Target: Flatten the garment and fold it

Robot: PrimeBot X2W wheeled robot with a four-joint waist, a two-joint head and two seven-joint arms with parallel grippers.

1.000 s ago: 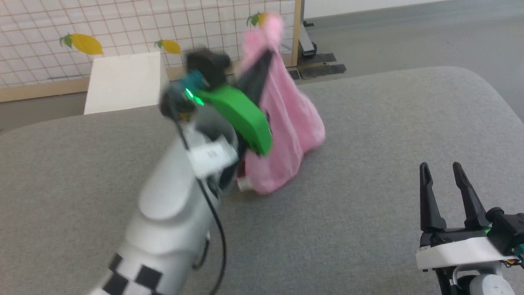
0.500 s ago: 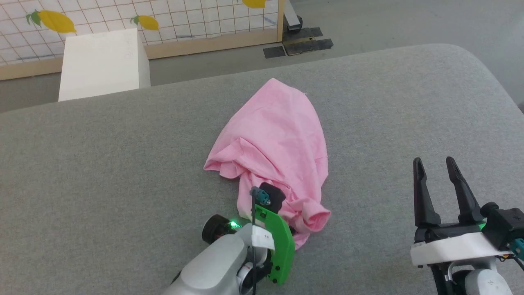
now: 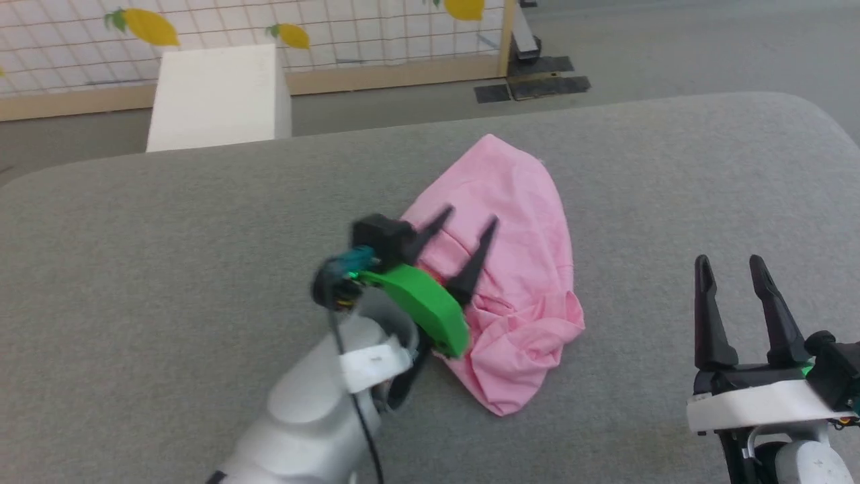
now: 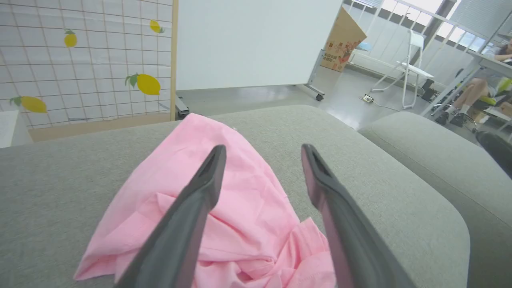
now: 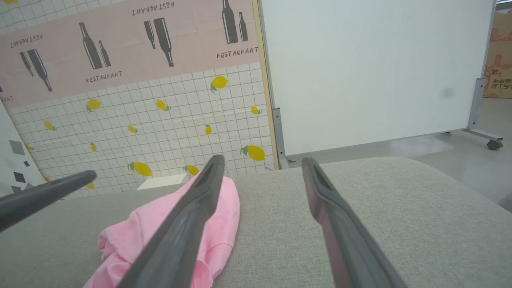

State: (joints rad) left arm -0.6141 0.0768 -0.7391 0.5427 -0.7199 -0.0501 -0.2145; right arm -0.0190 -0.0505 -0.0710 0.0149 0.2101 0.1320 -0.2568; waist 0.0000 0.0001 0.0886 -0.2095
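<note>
Garment [image 3: 524,269] lies crumpled on the grey cushion [image 3: 168,255], near the middle of the head view. Its long axis runs from 12 to 6 o'clock, with bunched folds at the 6 o'clock end. Left gripper [image 3: 472,215] hangs over the garment's 9 o'clock side, fingers spread wide and pointing toward 1 o'clock, nothing between them; whether the tips touch cloth cannot be told. Right gripper [image 3: 728,259] sits at 4 o'clock from the garment, well apart, fingers wide, empty, pointing to 12. White box [image 3: 215,94] stands beyond the cushion at 11 o'clock, before a lemon-patterned wall [image 3: 67,60].
</note>
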